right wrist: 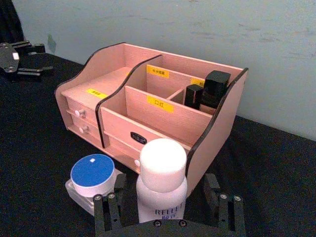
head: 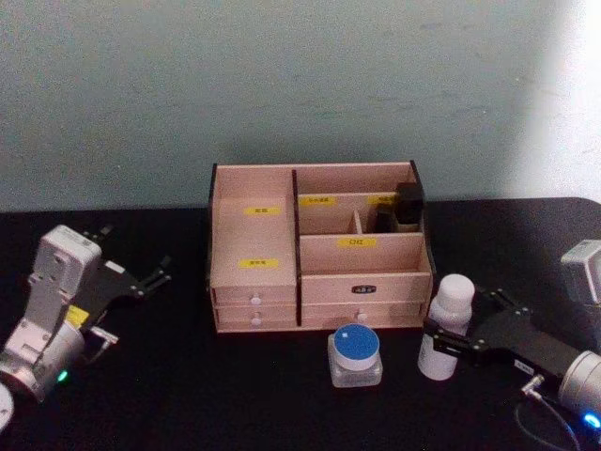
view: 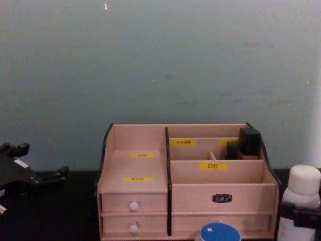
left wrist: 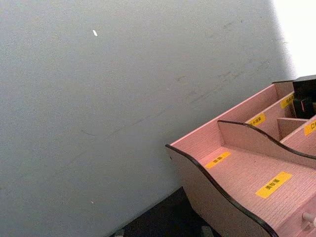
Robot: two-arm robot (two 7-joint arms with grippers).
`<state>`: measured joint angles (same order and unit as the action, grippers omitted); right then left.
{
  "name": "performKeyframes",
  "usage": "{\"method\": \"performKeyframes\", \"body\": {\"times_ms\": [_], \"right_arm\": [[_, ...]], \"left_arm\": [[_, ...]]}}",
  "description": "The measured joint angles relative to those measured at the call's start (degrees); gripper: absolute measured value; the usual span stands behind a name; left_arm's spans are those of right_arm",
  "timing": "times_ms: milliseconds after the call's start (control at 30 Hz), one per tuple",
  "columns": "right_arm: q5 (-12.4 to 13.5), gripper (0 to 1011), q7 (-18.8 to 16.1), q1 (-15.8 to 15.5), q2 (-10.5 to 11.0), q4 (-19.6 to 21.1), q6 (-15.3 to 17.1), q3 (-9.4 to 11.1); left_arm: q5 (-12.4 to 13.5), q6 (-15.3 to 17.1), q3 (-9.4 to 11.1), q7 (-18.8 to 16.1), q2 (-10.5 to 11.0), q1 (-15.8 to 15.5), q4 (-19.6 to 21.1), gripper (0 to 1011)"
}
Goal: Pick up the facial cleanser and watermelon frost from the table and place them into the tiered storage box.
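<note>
The cleanser [head: 446, 324] stood upright on the table [head: 188, 395], long axis vertical, just off the front right corner of the box [head: 362, 256]. The right pincer [head: 462, 321] came in level from the robot's right, and its fingers [right wrist: 106, 212] stood wide, one on either side of the bottle's body below the cap. The right wrist view showed a gap on each side, so the fingers appeared not yet to be pressing. The bottle sat centred between them, and closing straight in looked like all the grasp needed. From there the box's open compartments lay up, back and to the left.

The frost jar [head: 355, 355] sat on the table just left of the cleanser, close before the lower drawers, the two apart. It was nearer the right arm than the left.

The left pincer [head: 136, 305] rested wide and empty well out on the table's left side, apart from the box and both items.
</note>
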<state>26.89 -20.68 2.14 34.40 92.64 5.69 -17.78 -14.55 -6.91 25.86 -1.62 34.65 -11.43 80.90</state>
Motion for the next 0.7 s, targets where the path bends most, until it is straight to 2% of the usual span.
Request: {"method": "performKeyframes", "body": {"times_ms": [367, 700], "right_arm": [[-1.1, 1002, -0.9, 0.8, -2.3, -1.9, 1.0, 0.4], [-1.6, 1003, -0.9, 0.9, -2.5, -1.9, 1.2, 0.4]], "left_arm": [[0.0, 0.0, 0.0, 0.0, 0.0, 0.0, 0.0, 1001], [0.0, 0.0, 0.0, 0.0, 0.0, 0.0, 0.0, 1001]]}}
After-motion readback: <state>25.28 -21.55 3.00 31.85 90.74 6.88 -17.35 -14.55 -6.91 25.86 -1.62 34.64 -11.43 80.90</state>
